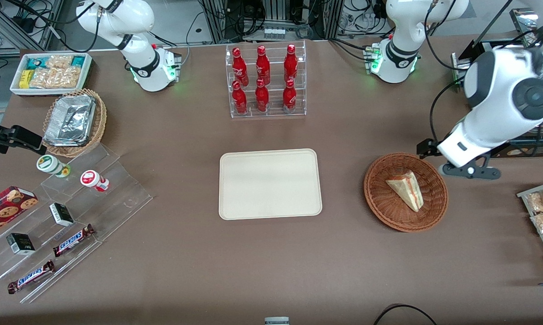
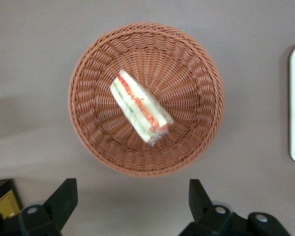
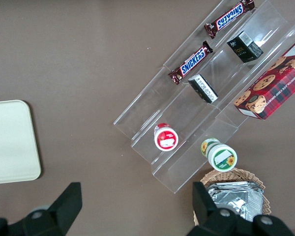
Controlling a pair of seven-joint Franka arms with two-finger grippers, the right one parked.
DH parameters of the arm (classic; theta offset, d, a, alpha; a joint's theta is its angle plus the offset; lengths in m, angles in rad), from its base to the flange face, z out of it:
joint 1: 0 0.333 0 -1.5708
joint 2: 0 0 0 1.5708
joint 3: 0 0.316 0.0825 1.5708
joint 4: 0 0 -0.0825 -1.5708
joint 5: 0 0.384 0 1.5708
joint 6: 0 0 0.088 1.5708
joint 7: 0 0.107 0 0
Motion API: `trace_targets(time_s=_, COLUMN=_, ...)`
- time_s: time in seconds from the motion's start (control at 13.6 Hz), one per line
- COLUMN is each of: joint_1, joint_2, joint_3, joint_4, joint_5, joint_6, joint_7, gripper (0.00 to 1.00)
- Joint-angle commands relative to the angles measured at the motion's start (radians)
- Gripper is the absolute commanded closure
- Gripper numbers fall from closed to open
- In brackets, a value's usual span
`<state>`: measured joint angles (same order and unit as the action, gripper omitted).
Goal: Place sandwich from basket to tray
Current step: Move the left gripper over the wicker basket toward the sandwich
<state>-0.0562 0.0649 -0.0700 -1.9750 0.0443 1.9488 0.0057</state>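
Sandwich (image 2: 139, 107) is lying in the basket (image 2: 88, 64), resting on its side on the weave with the red and green filling edge showing. The basket is sitting toward the working arm's end of the surface (image 1: 185, 271), well apart from the tray (image 1: 235, 203), which is sitting bare at the middle of the surface. I am holding the end effector (image 2: 132, 201) above the basket's rim, its fingers (image 2: 64, 196) spread wide and gripping nothing. I judge the approach as already under way. Risks from here: the wedge is lying diagonally to the finger line, so closing without rotating is likely to catch a corner and pivot it. Descending too deep is likely to snag the weave and drag the light basket. Squeezing hard is likely to crush the soft bread.
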Motion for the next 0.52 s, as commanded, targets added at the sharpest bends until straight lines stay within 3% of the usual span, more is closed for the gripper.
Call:
trace_targets(time_s=0.0, joint_1=0.004, joint_2=0.024, joint_3=0.001, joint_4=-0.07, joint_5=-0.003, joint_6=0.12, joint_7=0.002, gripper=0.0)
trace_targets(time_s=0.44, joint_1=-0.004, joint_2=0.078, joint_3=0.001, joint_4=-0.119, joint_5=0.0, joint_6=0.244, joint_7=-0.296, gripper=0.0)
